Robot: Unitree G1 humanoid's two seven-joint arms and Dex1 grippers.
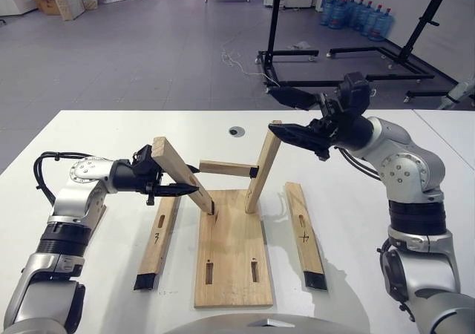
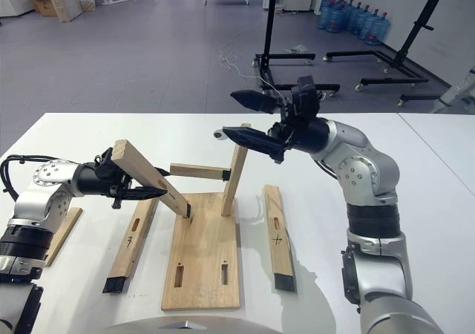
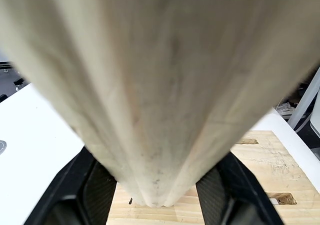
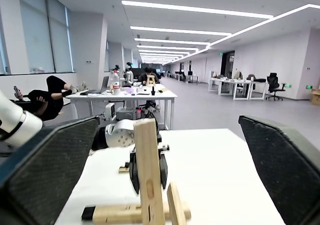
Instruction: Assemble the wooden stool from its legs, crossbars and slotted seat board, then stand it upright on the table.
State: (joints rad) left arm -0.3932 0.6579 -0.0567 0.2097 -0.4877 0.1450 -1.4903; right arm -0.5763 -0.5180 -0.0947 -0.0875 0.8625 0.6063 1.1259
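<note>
The slotted seat board (image 1: 231, 263) lies flat mid-table. Two legs stand tilted in its far end, with a crossbar (image 1: 226, 168) fixed to the right one only. My left gripper (image 1: 159, 186) is shut on the left leg (image 1: 182, 172), which leans away to the left; in the left wrist view that leg (image 3: 160, 85) sits between the black fingers (image 3: 95, 190). The right leg (image 1: 264, 167) leans to the right. My right gripper (image 1: 288, 116) is open just beside that leg's top end, holding nothing. Its wide-apart fingers (image 4: 45, 170) frame the legs (image 4: 149, 175) in the right wrist view.
Two loose legs with black feet lie flat, one to the left (image 1: 159, 239) of the board and one to the right (image 1: 305, 235). Another wooden piece (image 2: 63, 234) lies under my left arm. A round hole (image 1: 236, 131) is in the table behind. Black stands (image 1: 334, 56) are on the floor beyond.
</note>
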